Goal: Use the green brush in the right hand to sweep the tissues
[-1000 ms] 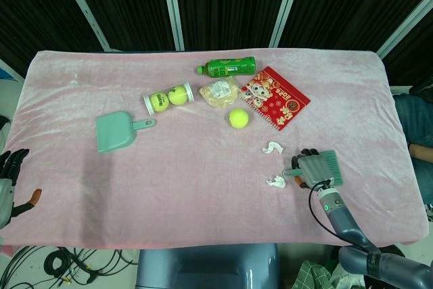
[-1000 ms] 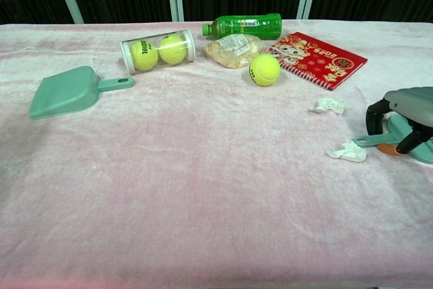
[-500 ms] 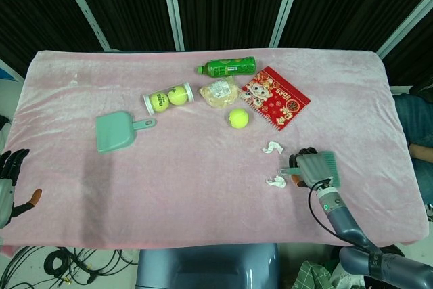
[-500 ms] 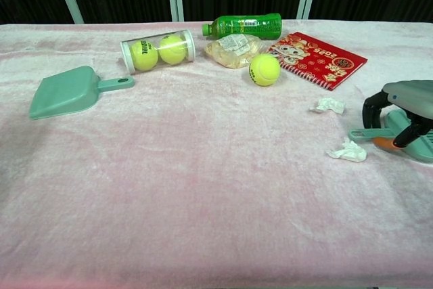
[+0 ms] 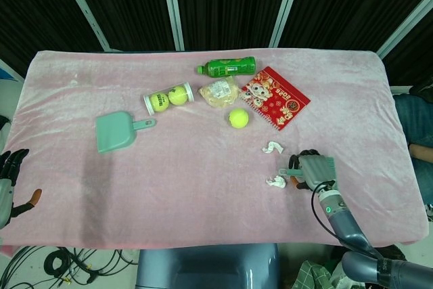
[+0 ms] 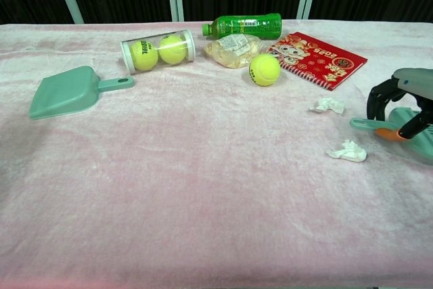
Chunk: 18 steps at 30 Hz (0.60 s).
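The right hand (image 6: 404,107) has its fingers curled down around the green brush (image 6: 396,128), gripping it near where the handle meets the head. The brush is at the right side of the pink surface (image 5: 203,167), low over the cloth; whether the head rests on it I cannot tell.

The main risk is the grip. The brush is held from above by curled fingers, so a drag against the plush cloth could twist the handle in the hand and leave the bristles skating over the tissues. The tissues are light and crumpled: a fast stroke could flick them sideways or snag the nearer tissue (image 6: 348,151) under the head. That one lies just in front of the handle tip, well back from the front edge of the surface, and a short stroke toward the robot would not push it over the edge. The farther tissue (image 6: 328,105) sits between the brush and the tennis ball (image 6: 264,70), near the corner of the red notebook (image 6: 318,58); a wide sweep could nudge either. The green dustpan (image 6: 71,91) lies well apart on the left, so it looks like a long haul across cloth.

The brush's long axis runs roughly left to right across the surface, with the slim handle tip pointing toward the robot's left.

The left hand (image 5: 9,179) is off the surface at the lower left, fingers spread, holding nothing.
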Tool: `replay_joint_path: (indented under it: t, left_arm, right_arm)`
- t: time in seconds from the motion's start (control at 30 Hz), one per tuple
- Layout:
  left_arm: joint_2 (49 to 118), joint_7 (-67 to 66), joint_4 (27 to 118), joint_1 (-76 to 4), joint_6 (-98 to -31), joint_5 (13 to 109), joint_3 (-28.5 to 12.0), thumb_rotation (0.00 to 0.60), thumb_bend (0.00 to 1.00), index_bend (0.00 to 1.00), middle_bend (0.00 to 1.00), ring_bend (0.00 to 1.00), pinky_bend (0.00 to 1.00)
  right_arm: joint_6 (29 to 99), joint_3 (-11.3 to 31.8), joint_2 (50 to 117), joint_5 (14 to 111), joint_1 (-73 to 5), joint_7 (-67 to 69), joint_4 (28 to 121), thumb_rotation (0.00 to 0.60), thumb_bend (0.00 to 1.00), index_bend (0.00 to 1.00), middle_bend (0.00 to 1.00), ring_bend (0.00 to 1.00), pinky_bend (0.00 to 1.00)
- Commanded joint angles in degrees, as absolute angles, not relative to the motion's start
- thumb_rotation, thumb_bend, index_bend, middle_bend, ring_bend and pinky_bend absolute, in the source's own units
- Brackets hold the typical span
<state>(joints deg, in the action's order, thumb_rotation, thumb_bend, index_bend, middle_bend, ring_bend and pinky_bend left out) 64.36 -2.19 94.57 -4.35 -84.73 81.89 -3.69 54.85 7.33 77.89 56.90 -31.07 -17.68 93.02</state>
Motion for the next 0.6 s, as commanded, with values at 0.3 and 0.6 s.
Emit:
replay_joint_path:
  t: [0.3, 0.6]
  left_arm:
    - [64.3, -2.0, 94.6, -4.3, -84.7, 81.9, -3.7, 0.600, 0.31, 0.08, 0.08, 0.01, 0.00]
    - [64.2, -2.0, 94.6, -4.4, -84.6, 81.9, -3.6, 0.600, 0.31, 0.09, 0.08, 0.01, 0.00]
  right_arm:
    - [58.0, 6.1, 80.4, 67.9, -26.4, -0.9, 94.4, 0.600, 0.41, 0.64, 0.54, 0.26, 0.19]
    - [63.2, 8.5, 87.6, 74.4, -25.3, 12.0, 89.6, 0.600, 0.41, 0.68, 0.56, 0.27, 0.19]
